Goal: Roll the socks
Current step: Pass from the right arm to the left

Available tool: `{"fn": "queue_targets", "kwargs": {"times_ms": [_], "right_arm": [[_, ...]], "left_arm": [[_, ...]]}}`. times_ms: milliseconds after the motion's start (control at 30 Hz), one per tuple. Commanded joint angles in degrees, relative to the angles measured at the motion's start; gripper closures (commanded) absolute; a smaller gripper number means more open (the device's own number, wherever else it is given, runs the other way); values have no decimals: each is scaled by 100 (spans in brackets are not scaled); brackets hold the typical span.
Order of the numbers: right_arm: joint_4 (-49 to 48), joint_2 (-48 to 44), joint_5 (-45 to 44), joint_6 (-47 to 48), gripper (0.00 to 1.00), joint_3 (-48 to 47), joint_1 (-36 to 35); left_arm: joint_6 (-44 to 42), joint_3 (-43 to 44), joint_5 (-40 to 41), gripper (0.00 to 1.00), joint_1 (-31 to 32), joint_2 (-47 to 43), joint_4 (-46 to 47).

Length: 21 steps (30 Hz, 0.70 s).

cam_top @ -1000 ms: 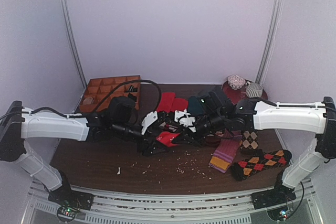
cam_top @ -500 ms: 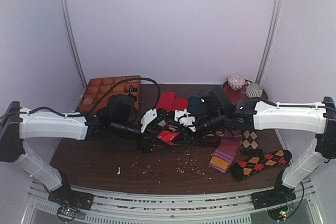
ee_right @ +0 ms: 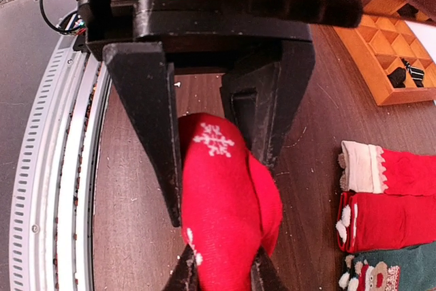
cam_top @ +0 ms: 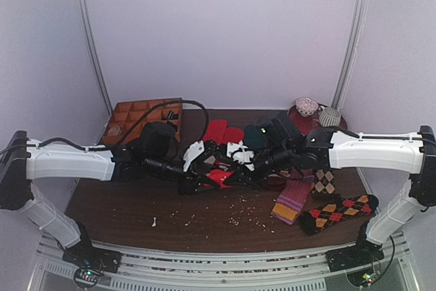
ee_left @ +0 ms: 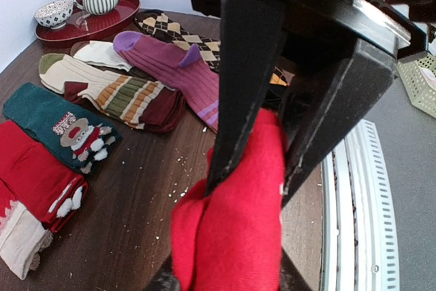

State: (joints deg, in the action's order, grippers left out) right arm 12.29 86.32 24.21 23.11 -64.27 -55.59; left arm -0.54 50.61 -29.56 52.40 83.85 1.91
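1. Left gripper (ee_left: pixel 248 189) first: its two black fingers are closed on a fold of red fabric that fills the gap and presses against both. I read it as gripping the socks (ee_left: pixel 231 236), not standing wide.
2. Moving right, the socks sit at the middle of the table (cam_top: pixel 129 212), bunched between the two arms. I cannot tell whether the bundle rests on the wood or hangs just above it.
3. Right gripper (ee_right: pixel 221 189) meets the bundle from the other side. Its jaws are narrow and clamped on the same red wad.
4. My main worry is that both sets of fingers crowd one small lump. If either arm pushes in or twists without the other giving way, I think the fingers could knock together or tear the fabric out of one grip.
5. The left fingers may also be holding only the outer layers. If so, I expect the roll to spring open when the right side lets go.
6. The two loose red socks (ee_right: pixel 392 199) lie just behind the bundle, with the teal sock (ee_left: pixel 61 127) beside them and the purple sock (ee_left: pixel 170 66) further right. A sideways drag could snag any of them.
7. The socks themselves are bright red, soft and thick, with a white snowflake on the side that shows in the right wrist view. They are folded into a plump lump with overlapping layers. It looks loose to me, not yet a tight roll, and no cream band shows.
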Motion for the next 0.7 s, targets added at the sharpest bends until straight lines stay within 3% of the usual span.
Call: {"fn": "queue_targets", "kwargs": {"times_ms": [0,33,100,300,500,533,600,633,667], "right_arm": [[-52,37,6,-228,100,-85,-23],[-70,58,12,-264,100,-97,-28],[-121,97,22,-324,100,-116,-24],[-220,261,-53,-506,100,-242,-28],[-167,349,-318,-582,100,-366,-23],[-160,352,-319,-586,100,-367,-20],[-126,373,-269,-567,100,-375,-20],[-112,387,-227,-556,100,-378,-19],[-93,397,-186,-540,100,-390,-21]], "left_arm": [[-218,289,-236,74,35,131,319],[-226,303,-269,79,34,150,334],[-236,336,-354,100,35,201,364],[-348,496,-580,100,34,364,437],[-310,597,-234,100,17,364,332],[-335,566,-216,96,16,333,327],[-394,465,-225,58,16,230,412],[-422,413,-232,49,16,171,466],[-463,380,-287,30,22,114,506]]}}
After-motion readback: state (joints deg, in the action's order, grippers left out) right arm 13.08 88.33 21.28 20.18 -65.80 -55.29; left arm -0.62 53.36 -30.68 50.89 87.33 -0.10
